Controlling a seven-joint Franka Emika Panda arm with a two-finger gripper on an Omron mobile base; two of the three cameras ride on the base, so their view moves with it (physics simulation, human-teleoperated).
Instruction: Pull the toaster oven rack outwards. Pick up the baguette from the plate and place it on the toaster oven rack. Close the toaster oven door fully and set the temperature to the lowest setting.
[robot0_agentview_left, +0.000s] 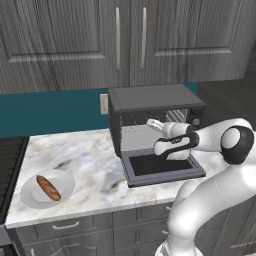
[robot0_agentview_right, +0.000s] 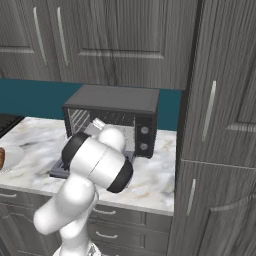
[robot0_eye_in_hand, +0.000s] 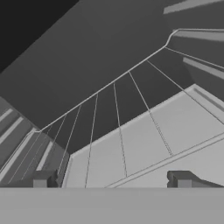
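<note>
The toaster oven (robot0_agentview_left: 152, 97) (robot0_agentview_right: 117, 98) stands at the back of the marble counter with its door (robot0_agentview_left: 145, 167) dropped flat. My gripper (robot0_agentview_left: 151, 122) (robot0_agentview_right: 96, 123) (robot0_eye_in_hand: 113, 180) reaches into the cavity, open, with nothing between its fingers. In the hand view the wire rack (robot0_eye_in_hand: 120, 131) lies just ahead of and below the fingertips (robot0_eye_in_hand: 43, 179); from the left base view the rack (robot0_agentview_left: 136, 134) sits inside the oven. The baguette (robot0_agentview_left: 48, 187) lies on the white plate (robot0_agentview_left: 63, 179) at the counter's front left, far from the gripper. The plate (robot0_agentview_right: 10, 156) is cut by the right base view's left edge.
A dark stovetop (robot0_agentview_left: 10, 160) borders the counter on the left. A wall outlet (robot0_agentview_left: 104, 104) sits left of the oven. Upper cabinets (robot0_agentview_left: 120, 40) hang above, and a tall cabinet (robot0_agentview_right: 220, 125) stands right of the oven. My arm's elbow (robot0_agentview_left: 235, 142) hangs over the counter's right end.
</note>
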